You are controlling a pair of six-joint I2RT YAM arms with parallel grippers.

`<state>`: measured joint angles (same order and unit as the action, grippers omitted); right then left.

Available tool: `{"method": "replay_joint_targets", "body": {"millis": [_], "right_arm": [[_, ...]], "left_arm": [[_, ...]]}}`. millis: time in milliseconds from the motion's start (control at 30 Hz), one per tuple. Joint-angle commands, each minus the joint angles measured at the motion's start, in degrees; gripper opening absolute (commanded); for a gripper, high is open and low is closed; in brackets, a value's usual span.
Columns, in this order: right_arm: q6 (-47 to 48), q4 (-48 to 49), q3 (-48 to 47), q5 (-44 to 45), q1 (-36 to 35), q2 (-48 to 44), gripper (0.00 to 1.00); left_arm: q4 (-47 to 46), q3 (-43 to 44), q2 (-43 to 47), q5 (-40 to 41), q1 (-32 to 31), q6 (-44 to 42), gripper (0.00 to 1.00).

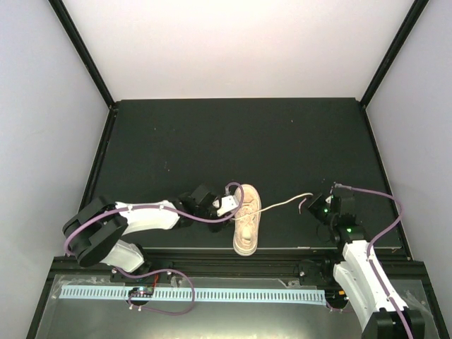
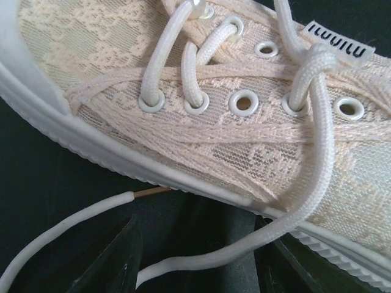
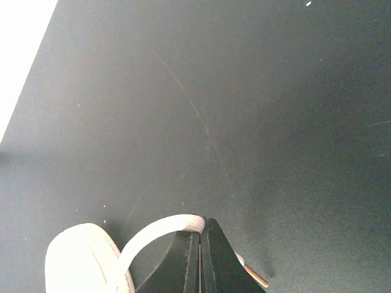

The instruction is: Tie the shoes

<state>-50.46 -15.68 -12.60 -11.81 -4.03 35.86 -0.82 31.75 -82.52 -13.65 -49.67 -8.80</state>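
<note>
Shoe (image 1: 247,219) at table (image 1: 176,141) front edge, between both grippers | left gripper (image 1: 226,205) jaws apart, empty, beside shoe | right gripper (image 3: 200,235) pinching lace (image 1: 286,202) end | risk: shoe dragged sideways by overpull, lace slipping out

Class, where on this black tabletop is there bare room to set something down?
Free: the far half of the black tabletop, between the white back wall and the beige-pink lace sneaker. Crowded: the near edge, where left fingers, sneaker, off-white shoelace and right fingers line up.
</note>
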Motion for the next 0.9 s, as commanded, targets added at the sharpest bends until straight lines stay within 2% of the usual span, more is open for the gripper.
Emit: {"method": "replay_joint_targets", "body": {"millis": [0, 67, 233, 300, 467, 600, 733, 867], "right_arm": [[-0.1, 2.6, 0.5, -1.8, 0.4, 1.3, 0.02], [-0.1, 2.8, 0.3, -2.2, 0.4, 1.9, 0.02], [0.4, 2.5, 0.0, -2.1, 0.3, 1.9, 0.02], [1.1, 2.1, -0.3, -1.6, 0.4, 1.9, 0.02], [3.8, 2.5, -2.2, -2.1, 0.4, 3.1, 0.02], [7.4, 5.5, -6.6, -5.2, 0.3, 8.6, 0.02], [9.9, 11.2, -14.5, -10.9, -0.7, 20.5, 0.02], [13.2, 11.2, -27.2, -14.2, -8.4, 37.4, 0.02]], "left_arm": [[-1.6, 2.3, -1.8, 2.4, -1.3, -2.6, 0.52], [-1.6, 2.7, -2.2, 3.0, -1.8, -2.8, 0.46], [-2.0, 2.1, -0.4, 3.1, -2.0, -0.9, 0.11], [-1.5, 1.9, 0.9, 3.8, -2.0, 0.4, 0.02], [-2.7, -0.1, 6.6, 2.2, -2.2, 4.1, 0.02], [-4.2, -1.1, 11.8, 0.3, -2.4, 7.4, 0.02], [-4.9, -0.6, 11.9, -0.6, -2.5, 8.9, 0.02], [-7.2, -0.5, 11.3, -1.1, -3.2, 10.9, 0.02]]}}
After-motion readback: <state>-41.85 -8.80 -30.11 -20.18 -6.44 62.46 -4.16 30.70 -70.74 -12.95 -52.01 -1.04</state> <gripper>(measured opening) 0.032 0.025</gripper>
